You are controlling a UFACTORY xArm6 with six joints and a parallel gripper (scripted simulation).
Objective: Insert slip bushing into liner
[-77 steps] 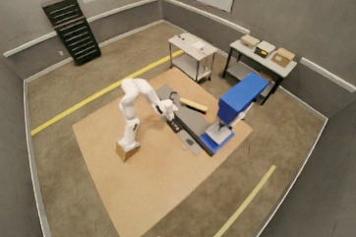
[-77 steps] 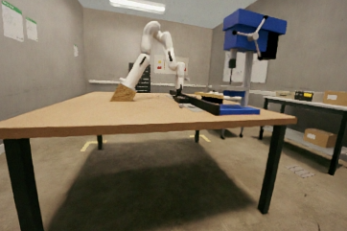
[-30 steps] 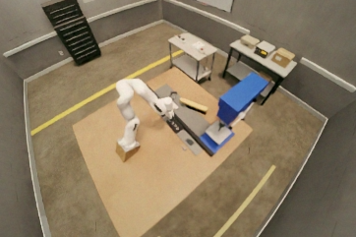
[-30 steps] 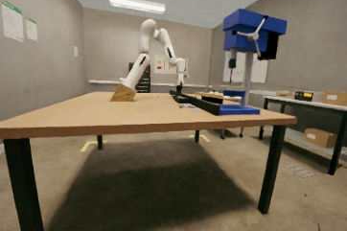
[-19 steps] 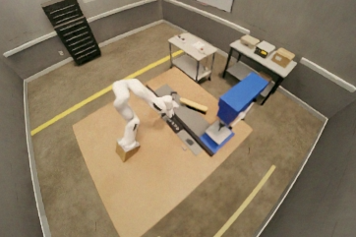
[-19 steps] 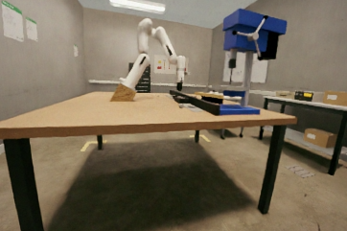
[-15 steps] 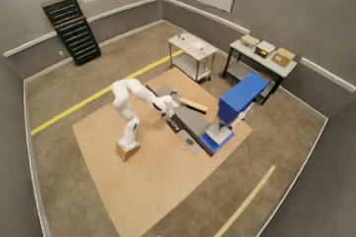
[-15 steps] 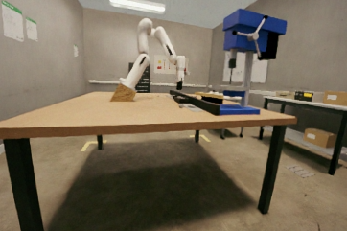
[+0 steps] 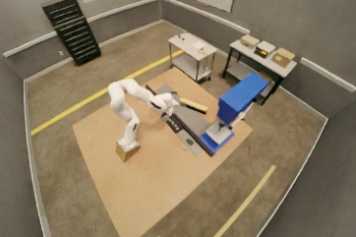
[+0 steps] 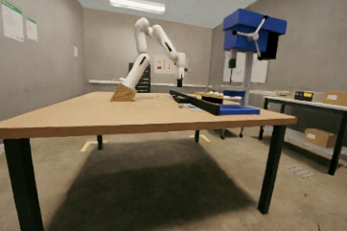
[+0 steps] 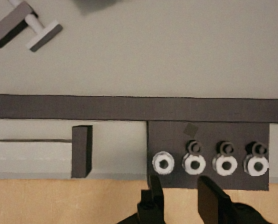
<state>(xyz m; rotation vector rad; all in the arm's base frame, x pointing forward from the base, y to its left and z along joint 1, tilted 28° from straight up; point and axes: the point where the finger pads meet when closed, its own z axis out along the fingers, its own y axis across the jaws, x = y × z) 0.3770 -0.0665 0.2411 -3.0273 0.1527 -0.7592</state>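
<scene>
Wrist view, looking down. The gripper (image 11: pixel 182 200) sits at the bottom edge, at 6 o'clock. Its jaws are partly apart and grasp nothing; bare wooden table top (image 11: pixel 65 200) shows in the gap.

Just beyond the fingertips, at 12 o'clock from them, lies the jig's dark sliding plate (image 11: pixel 210 131) with a row of four white liners. The leftmost liner (image 11: pixel 162 163) now holds a white bushing and lies at about 11 o'clock from the jaws. The three filled liners (image 11: pixel 224 164) to its right each carry a white bushing.

At 9 o'clock from the plate stands a dark pusher block (image 11: pixel 82 150), apart from the plate. A long dark rail (image 11: pixel 90 107) crosses behind both.

Far off at 10 o'clock lies a pale T-shaped piece (image 11: pixel 44 36), possibly the loose slip bushing; I cannot tell for sure.

Judged step: the bushing has been put into the liner and let go, and the gripper has risen away. The next move likely calls for backing away, leaving the bushing and the plate alone.
</scene>
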